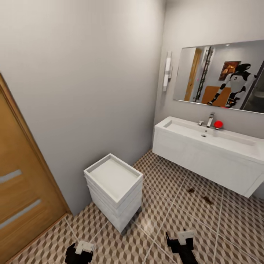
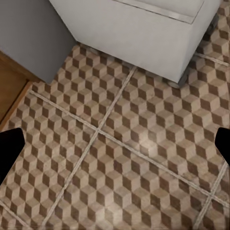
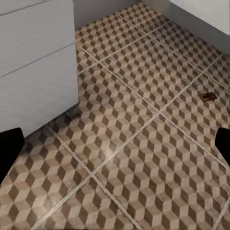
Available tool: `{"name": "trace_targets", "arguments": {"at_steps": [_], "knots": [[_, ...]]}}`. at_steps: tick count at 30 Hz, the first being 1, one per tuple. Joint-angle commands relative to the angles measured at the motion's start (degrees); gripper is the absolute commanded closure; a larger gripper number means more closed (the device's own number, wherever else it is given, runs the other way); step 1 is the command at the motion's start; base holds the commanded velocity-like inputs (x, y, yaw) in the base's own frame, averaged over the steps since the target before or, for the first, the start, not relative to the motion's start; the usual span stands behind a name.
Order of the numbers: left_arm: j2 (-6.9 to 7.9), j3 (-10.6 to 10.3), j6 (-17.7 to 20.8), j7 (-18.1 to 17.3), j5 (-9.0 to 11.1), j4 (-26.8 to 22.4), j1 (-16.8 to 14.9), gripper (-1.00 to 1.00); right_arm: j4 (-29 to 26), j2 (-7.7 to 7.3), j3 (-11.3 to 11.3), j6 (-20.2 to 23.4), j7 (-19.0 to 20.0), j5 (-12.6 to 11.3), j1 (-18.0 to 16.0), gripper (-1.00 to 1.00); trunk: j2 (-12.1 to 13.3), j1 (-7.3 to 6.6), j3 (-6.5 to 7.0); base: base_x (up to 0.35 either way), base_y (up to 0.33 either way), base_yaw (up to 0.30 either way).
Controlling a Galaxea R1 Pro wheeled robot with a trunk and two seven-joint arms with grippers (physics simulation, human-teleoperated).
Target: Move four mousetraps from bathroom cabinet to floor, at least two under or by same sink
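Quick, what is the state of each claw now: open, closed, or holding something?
Left claw: open, holding nothing, over the bathroom floor.
Right claw: open, holding nothing.

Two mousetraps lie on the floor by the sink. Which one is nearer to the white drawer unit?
The mousetrap further left in the head view, closer to the white drawer unit; the other mousetrap lies further right, both before the sink.
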Motion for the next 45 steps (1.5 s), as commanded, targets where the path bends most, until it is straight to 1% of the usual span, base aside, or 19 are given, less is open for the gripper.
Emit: {"name": "trace_targets", "arguments": {"at_steps": [1,15,21,45], "knots": [[-0.06,-0.47,-0.30,0.07,0.32,0.21,-0.09,-1.00,0.01,-0.01,0.52,-0.17,-0.14,-0.48,-0.03,-1.00,-0.13,0.01,-0.13,-0.228,0.169,0.286],[-0.06,-0.47,-0.28,0.07,0.32,0.21,-0.01,-1.00,0.01,0.08,0.52,-0.16,-0.14,-0.48,-0.04,-1.00,-0.13,0.01,-0.13,-0.242,0.179,0.286],[-0.06,-0.47,-0.30,0.07,0.32,0.21,0.00,-1.00,0.01,0.08,0.52,-0.16,-0.14,-0.48,-0.03,-1.00,-0.13,0.01,-0.13,-0.195,0.045,0.286],[-0.14,-0.47,-0.31,0.07,0.32,0.21,0.08,-1.00,0.01,0.14,0.52,-0.10,-0.14,-0.48,-0.03,-1.00,-0.13,0.01,-0.13,-0.011,0.001,0.286]]}}
